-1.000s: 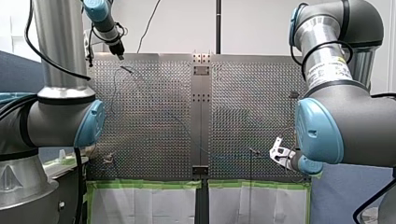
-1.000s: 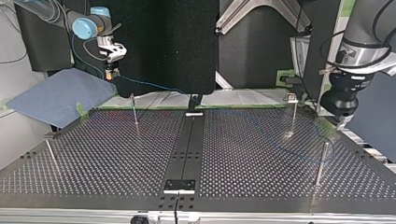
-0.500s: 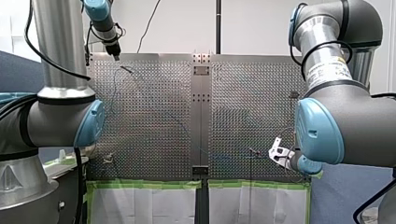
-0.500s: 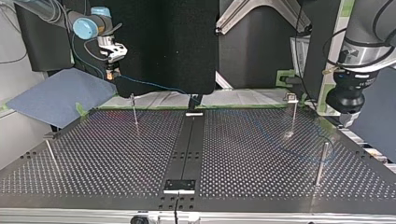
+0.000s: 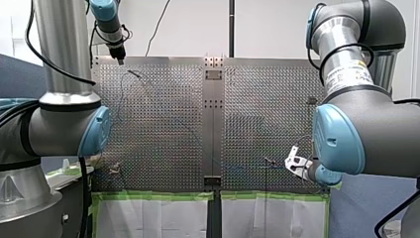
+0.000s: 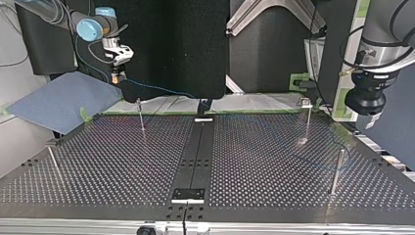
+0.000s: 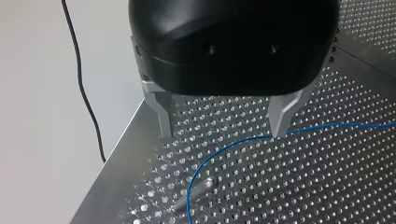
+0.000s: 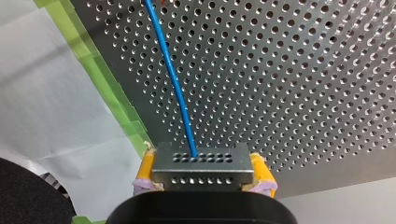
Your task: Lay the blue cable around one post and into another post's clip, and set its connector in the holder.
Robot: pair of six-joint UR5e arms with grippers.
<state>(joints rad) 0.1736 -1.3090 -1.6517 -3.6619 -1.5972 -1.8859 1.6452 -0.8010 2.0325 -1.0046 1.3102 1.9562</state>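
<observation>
The thin blue cable (image 6: 161,89) runs from my right gripper (image 6: 116,78) across the perforated table (image 6: 98,161) and bends around a post (image 6: 335,171) at the top view's right. My right gripper (image 8: 201,173), with yellow pads, is shut on the grey metal connector (image 8: 201,167), held off the table's edge; the cable (image 8: 175,84) leaves the connector's face. My left gripper (image 7: 223,133) is open above the table's far corner, nothing between its metal fingers (image 7: 162,114). Below it the cable (image 7: 219,151) curves past the post (image 7: 194,192). In the front view my left gripper (image 5: 120,57) hangs at the far left.
A post with a clip (image 6: 307,120) stands at the top view's back right, another post (image 6: 141,116) at the back left, a third (image 6: 54,160) at the left edge. A dark rail (image 6: 195,152) carrying a small plate (image 6: 187,194) divides the table. Green tape (image 8: 100,79) lines the edge.
My left gripper has lifted away from the post, toward the left in the front view, still open. My right gripper has held still with the connector.
</observation>
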